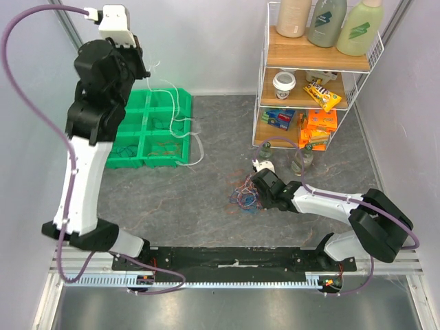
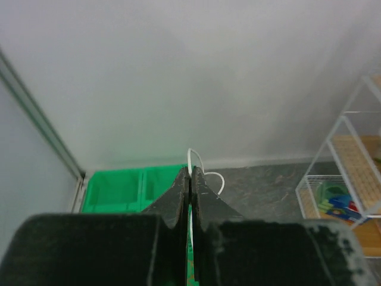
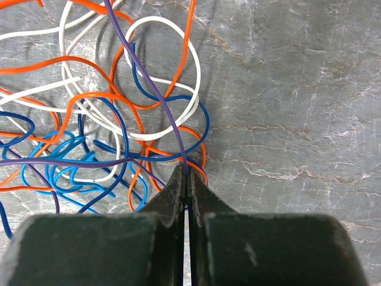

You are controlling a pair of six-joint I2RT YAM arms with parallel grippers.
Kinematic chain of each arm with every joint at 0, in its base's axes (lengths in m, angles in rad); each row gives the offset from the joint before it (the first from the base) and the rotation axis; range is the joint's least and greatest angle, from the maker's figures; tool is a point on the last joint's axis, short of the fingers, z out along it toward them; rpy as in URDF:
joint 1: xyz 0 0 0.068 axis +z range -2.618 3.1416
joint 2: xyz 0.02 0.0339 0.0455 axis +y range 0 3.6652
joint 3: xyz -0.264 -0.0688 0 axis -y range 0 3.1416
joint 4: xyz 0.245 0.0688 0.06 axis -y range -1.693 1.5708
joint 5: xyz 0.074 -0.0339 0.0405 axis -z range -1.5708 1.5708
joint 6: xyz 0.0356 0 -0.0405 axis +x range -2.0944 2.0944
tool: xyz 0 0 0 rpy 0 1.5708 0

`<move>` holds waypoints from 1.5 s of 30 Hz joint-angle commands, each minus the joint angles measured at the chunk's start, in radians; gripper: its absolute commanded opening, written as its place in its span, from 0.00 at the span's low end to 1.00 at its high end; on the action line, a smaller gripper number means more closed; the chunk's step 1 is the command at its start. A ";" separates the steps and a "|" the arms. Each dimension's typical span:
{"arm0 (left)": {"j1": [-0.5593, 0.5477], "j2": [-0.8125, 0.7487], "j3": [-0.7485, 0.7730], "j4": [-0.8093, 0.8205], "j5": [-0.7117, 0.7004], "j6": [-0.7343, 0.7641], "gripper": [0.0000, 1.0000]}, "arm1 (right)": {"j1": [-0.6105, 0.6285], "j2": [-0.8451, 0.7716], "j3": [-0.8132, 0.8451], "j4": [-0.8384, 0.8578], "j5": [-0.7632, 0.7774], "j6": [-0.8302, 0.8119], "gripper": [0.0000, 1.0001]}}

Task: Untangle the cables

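Loosely tangled cables (image 1: pixel 244 198); purple strand (image 3: pixel 161 101) in right fingers (image 3: pixel 169 199), white strand (image 2: pixel 190 158) in left fingers (image 2: pixel 175 198).

Our grey marbled table (image 1: pixel 227 137), bearing a green compartment bin (image 1: pixel 168 163), tangled cables (image 1: pixel 242 198), a wire shelf rack (image 1: pixel 309 58), maybe a jar (image 1: pixel 300 162).

cables (image 1: pixel 244 196) lie between bin (image 1: pixel 148 163) and shelf (image 1: pixel 309 58)

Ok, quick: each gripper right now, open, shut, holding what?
Left gripper: closed on a thin white flexible wire.
Right gripper: closed on a thin purple flexible wire.
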 commanded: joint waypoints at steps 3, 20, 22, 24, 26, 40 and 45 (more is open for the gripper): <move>0.213 0.087 -0.005 0.083 0.102 -0.282 0.02 | -0.003 -0.013 -0.022 -0.017 -0.050 -0.017 0.01; 0.529 0.429 0.033 0.417 0.160 -0.365 0.02 | -0.005 -0.025 -0.031 -0.006 -0.043 -0.019 0.01; 0.547 0.480 0.045 0.454 0.177 -0.373 0.02 | -0.003 -0.021 -0.027 -0.014 -0.039 -0.019 0.01; 0.564 0.538 0.067 0.473 0.195 -0.383 0.02 | -0.003 -0.019 -0.024 -0.016 -0.037 -0.019 0.01; 0.575 0.570 0.067 0.497 0.201 -0.379 0.02 | -0.003 -0.018 -0.019 -0.025 -0.036 -0.019 0.01; 0.592 0.482 -0.099 0.514 0.123 -0.270 0.02 | -0.005 0.021 -0.001 -0.032 -0.028 -0.025 0.00; 0.590 0.359 -0.241 0.522 0.068 -0.250 0.02 | -0.005 0.022 -0.002 -0.029 -0.031 -0.026 0.00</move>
